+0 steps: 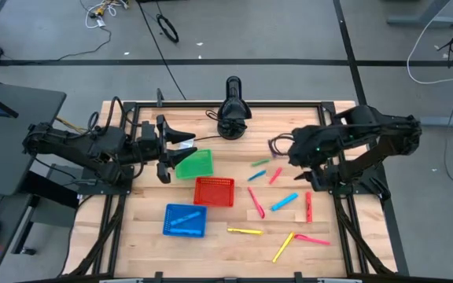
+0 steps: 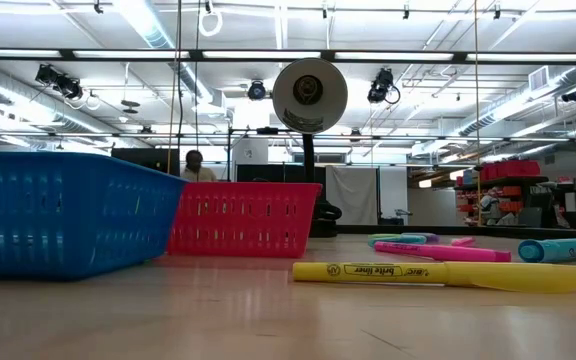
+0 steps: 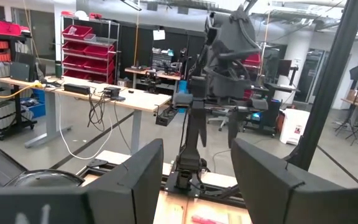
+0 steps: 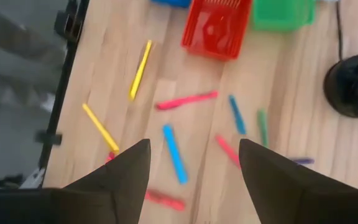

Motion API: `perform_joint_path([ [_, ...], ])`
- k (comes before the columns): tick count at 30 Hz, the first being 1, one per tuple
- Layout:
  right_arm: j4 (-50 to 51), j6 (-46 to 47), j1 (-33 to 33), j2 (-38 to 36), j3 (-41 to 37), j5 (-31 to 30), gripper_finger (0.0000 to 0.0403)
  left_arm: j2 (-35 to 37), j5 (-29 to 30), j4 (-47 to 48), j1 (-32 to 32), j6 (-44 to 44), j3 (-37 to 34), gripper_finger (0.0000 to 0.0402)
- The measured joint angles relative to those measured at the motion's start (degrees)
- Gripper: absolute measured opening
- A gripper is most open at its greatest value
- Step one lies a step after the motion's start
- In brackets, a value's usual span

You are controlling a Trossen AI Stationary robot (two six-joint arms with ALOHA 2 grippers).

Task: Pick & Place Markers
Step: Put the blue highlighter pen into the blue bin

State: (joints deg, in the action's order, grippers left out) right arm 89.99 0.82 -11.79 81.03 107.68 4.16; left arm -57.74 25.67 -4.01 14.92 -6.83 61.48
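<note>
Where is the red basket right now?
In the high view the red basket sits near the middle of the table, between the green basket behind it and the blue basket in front, left of the scattered markers.

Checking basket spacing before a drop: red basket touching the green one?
Cannot tell. In the high view the red basket and green basket meet at a corner, with no clear gap or contact visible.

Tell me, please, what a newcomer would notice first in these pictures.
First, the bright markers scattered loose over the right half of the wooden table. Next, three baskets in a slanting row left of them: green basket farthest back, red basket in the middle, blue basket nearest the front. Both arms wait raised at the sides, left claw open by the green basket, right claw open above the markers.
</note>
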Motion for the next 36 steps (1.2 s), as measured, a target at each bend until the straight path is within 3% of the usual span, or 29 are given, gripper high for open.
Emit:
perform_joint_path([
  [25, 0.00, 0.22, -0.81, -0.89, 0.00, 0.81, 0.0247, 0.00, 0.00, -0.01, 0.00, -0.02, 0.02, 0.0195],
  [36, -1.49, 3.47, -0.83, -0.89, -2.69, -1.93, 0.0247, 0.00, 0.00, 0.00, 0.00, -0.02, 0.02, 0.0195],
])
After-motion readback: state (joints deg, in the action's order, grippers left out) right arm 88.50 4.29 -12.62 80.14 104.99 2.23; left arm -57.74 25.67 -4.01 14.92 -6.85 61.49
